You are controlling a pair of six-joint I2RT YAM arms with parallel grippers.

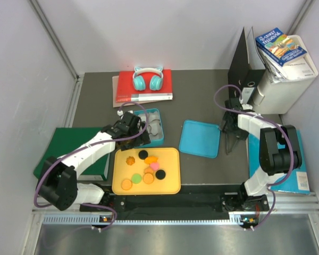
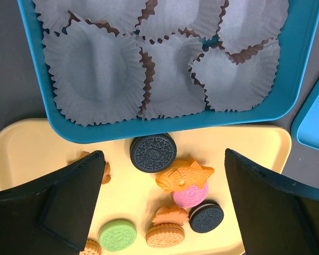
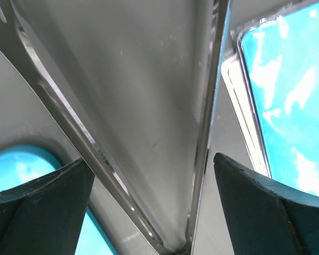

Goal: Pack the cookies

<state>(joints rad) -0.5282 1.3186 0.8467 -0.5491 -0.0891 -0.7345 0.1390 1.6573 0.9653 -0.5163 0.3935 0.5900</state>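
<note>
A: Grey paper cups (image 2: pixel 101 74), crinkled and matt, sitting in a smooth plastic blue tray (image 2: pixel 303 53) with a slight sheen.
B: And the yellow tray (image 2: pixel 26 154), smooth plastic too, duller. The black cookie (image 2: pixel 153 153) is embossed and matt.

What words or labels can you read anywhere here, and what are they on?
Blue book on the white box: title lettering, too blurred to read.
Red book under the headphones: white strip, print too small.
Black cookie: embossed pattern, no legible word.
</note>
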